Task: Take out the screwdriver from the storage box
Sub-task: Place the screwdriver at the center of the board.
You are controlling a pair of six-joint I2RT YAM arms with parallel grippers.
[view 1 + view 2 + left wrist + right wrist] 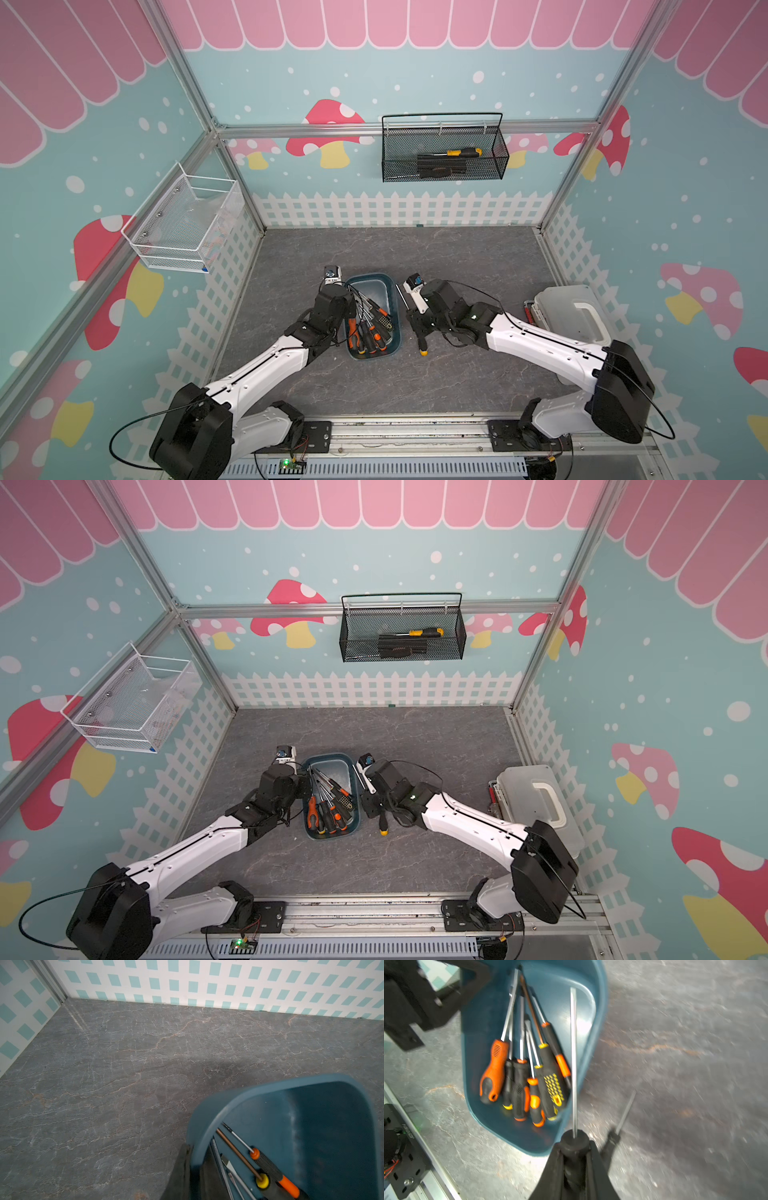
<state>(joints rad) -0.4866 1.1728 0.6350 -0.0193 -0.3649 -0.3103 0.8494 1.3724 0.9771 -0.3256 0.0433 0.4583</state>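
The dark teal storage box (371, 288) (333, 769) stands mid-table and holds several orange, yellow and black screwdrivers (370, 332) (525, 1076). My left gripper (350, 321) (194, 1159) is shut on the box's left rim (209, 1113), one finger outside the wall and one inside. My right gripper (417, 328) (574, 1147) is shut on the black handle of one screwdriver (422, 347) (573, 1064). That screwdriver hangs just right of the box, a little above the table. Its steel shaft points toward the back wall and its yellow end cap toward the front.
A white lidded case (569, 316) with a handle stands at the right wall, something red (528, 311) beside it. A black wire-mesh basket (444, 166) hangs on the back wall with a yellow-and-black screwdriver inside. On the left wall hangs a white mesh basket (183, 224).
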